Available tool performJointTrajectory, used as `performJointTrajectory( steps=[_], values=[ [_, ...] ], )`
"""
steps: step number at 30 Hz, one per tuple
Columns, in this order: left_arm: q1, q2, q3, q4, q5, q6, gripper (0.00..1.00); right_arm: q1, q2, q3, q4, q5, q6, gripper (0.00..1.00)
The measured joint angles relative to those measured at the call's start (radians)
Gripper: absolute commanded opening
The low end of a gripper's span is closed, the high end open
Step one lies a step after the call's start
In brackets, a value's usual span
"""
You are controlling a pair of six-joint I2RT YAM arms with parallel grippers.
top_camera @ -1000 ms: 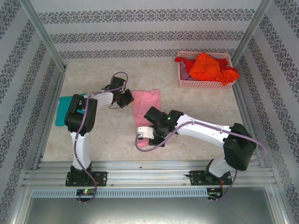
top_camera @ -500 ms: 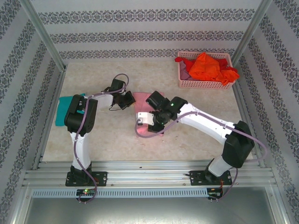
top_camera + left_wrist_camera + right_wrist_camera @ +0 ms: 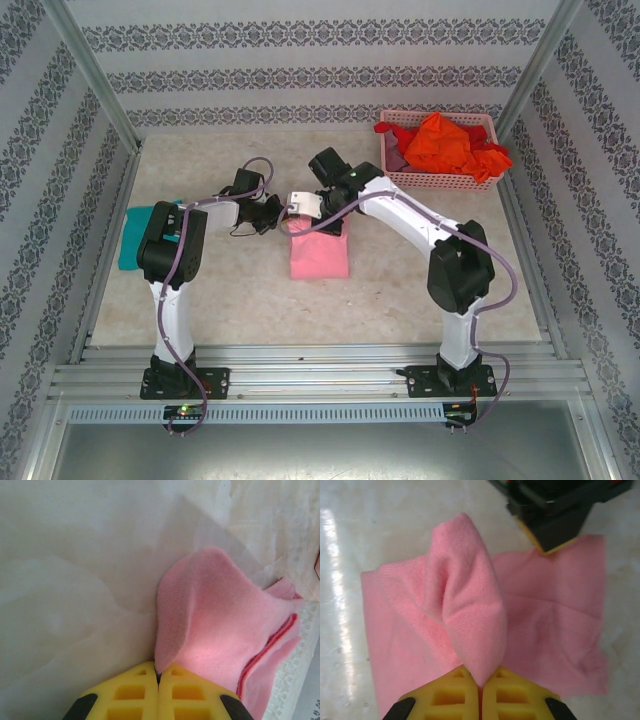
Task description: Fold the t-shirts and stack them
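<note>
Overhead view from behind; both wrist close-ups on shared pink t-shirt (image 3: 320, 258).

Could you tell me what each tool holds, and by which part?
Both hold the pink t-shirt: left tool by an edge, right tool by a pinched-up fold.

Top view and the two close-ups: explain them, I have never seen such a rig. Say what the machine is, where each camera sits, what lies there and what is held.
A white left arm and a white right arm, both robots, are bolted to a table. The wide picture comes from a fixed camera above and behind them; each close-up comes from a wrist camera. On it lie a light pink cloth t-shirt, a teal cloth t-shirt at the left, and a pink plastic lattice basket holding red and orange shirts. Both arms' yellow jaws are shut, each pinching a fold of the pink shirt.
</note>
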Motion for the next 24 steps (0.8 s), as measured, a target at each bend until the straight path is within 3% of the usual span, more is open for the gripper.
performJointTrajectory(
  steps=[15, 24],
  values=[
    [0.012, 0.019, 0.032, -0.039, 0.042, 0.042, 0.0, -0.045, 0.216, 0.272, -0.018, 0.039, -0.031, 0.0],
    [0.012, 0.02, 0.032, -0.039, 0.045, 0.048, 0.0, -0.056, 0.296, 0.321, 0.013, 0.073, -0.026, 0.01]
  ],
)
